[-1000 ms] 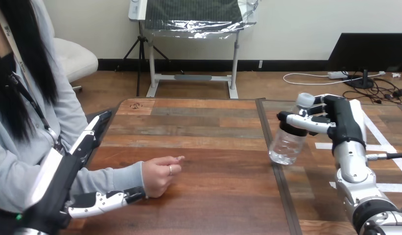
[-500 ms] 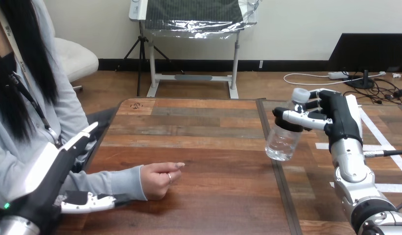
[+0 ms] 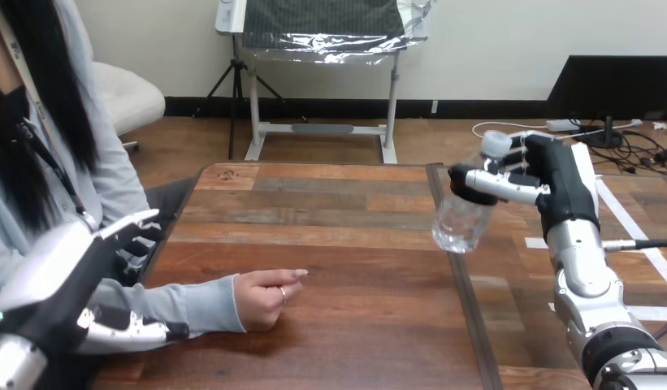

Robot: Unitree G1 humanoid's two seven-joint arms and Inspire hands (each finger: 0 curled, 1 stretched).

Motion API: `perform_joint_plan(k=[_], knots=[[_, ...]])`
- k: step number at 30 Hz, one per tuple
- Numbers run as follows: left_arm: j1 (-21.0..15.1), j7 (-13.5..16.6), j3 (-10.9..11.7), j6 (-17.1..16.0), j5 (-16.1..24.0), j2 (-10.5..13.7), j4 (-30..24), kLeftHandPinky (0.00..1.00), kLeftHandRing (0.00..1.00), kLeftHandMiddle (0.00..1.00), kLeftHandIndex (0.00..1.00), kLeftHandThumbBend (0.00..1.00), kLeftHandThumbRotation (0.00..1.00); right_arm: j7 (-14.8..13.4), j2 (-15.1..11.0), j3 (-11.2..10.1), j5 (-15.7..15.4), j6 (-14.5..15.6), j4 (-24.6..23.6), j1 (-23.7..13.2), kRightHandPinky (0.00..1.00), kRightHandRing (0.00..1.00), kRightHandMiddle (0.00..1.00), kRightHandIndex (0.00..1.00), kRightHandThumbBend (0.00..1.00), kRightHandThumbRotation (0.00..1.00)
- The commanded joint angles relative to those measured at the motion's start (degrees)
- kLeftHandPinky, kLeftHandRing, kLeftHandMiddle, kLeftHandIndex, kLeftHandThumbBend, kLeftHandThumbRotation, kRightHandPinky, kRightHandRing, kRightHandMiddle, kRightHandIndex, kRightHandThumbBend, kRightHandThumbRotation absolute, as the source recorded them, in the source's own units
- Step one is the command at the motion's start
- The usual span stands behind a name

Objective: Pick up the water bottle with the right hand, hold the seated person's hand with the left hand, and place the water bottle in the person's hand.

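Plastic water bottle (image 3: pixel 462 218) is gripped in the right robot hand (image 3: pixel 557 183); the left robot hand (image 3: pixel 123 331), open beside the sleeve (image 3: pixel 184 305), should first clasp the person's hand (image 3: pixel 263 296).

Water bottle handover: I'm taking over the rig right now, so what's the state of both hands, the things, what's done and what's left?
Right hand: shut on the water bottle, lifted above the table's right part.
Left hand: beside the person's forearm; open and empty.
Person's hand: resting on the table, apart from the bottle.
Done: bottle picked up.
Left: hold the person's hand, place the bottle in it.
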Motion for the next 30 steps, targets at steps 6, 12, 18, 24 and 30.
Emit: perform_joint_plan(k=[6,12,18,24,30], knots=[[-7.1,-2.61,-2.51,1.43,-0.73,4.66,1.19,0.65,0.72,0.76,0.82,1.0,0.14,0.46,-0.18,-0.36,1.33,-3.92,-5.24,-4.2,0.31,0.38,0.45,0.46,0.83,0.0],[-8.45,-3.75,-4.07,2.24,1.04,6.7,2.23,0.66,0.72,0.76,0.81,1.0,0.14,1.32,-0.03,-0.56,1.8,-4.94,-5.94,-3.83,0.31,0.38,0.45,0.46,0.82,0.0],[-10.23,-4.38,-5.57,1.4,0.51,7.58,5.06,0.66,0.72,0.76,0.81,1.0,0.16,2.14,-0.07,-0.56,1.94,-6.23,-6.45,-3.57,0.3,0.37,0.44,0.46,0.82,0.0],[-11.74,-3.65,-6.99,-0.04,1.16,8.49,8.01,0.66,0.72,0.76,0.8,1.0,0.17,2.68,-0.08,-0.57,2.1,-7.47,-6.75,-3.3,0.3,0.37,0.44,0.46,0.81,0.0],[-13.6,-2.99,-8.9,-0.71,2.42,9.48,11.26,0.66,0.72,0.76,0.8,1.0,0.18,3.73,0.02,-0.64,2.88,-8.17,-7.44,-3.0,0.3,0.37,0.44,0.46,0.81,0.0]])
